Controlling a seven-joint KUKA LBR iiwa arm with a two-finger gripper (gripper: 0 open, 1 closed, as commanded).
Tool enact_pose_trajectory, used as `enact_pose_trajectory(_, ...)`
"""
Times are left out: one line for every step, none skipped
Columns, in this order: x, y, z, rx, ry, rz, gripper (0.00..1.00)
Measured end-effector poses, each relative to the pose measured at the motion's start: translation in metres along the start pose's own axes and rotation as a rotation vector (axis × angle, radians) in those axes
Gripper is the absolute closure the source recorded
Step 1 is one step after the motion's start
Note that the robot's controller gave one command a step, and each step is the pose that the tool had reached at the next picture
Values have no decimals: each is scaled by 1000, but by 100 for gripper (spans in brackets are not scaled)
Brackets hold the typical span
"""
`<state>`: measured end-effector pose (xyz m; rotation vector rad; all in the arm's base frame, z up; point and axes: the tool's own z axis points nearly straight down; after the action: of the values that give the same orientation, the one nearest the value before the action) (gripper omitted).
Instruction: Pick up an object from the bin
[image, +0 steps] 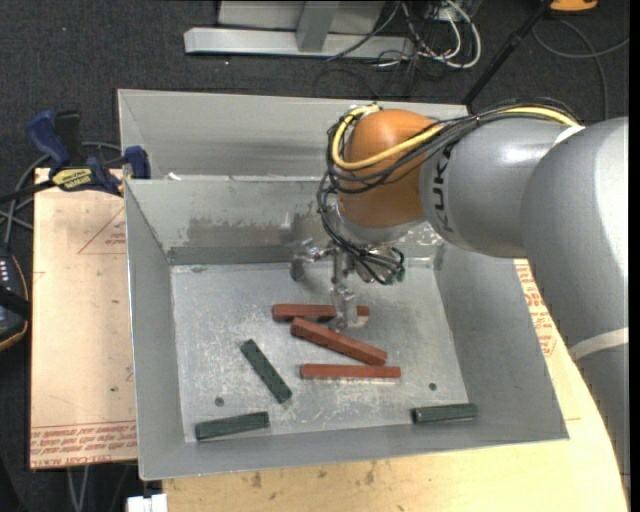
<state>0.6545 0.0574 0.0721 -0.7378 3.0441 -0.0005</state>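
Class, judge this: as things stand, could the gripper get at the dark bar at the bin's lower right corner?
Probably yes. The dark bar lies alone, nothing on it, and the gripper hangs over the red bars nearby. The sloping front wall close by might cramp the approach.

Bright, even light; sheen on bin (205, 325).

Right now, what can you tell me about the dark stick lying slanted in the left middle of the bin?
The dark stick is a short, straight bar with flat faces and squared ends. It is dark grey-green and dull, like plastic or painted wood. It lies flat on the floor of the bin, slanting from upper left to lower right. It seems to touch nothing else: the nearest reddish-brown bar ends beside its lower end, with a small gap.
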Motion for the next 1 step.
enact_pose_trajectory(1, 1, 0, -2, 3, -1, 100)
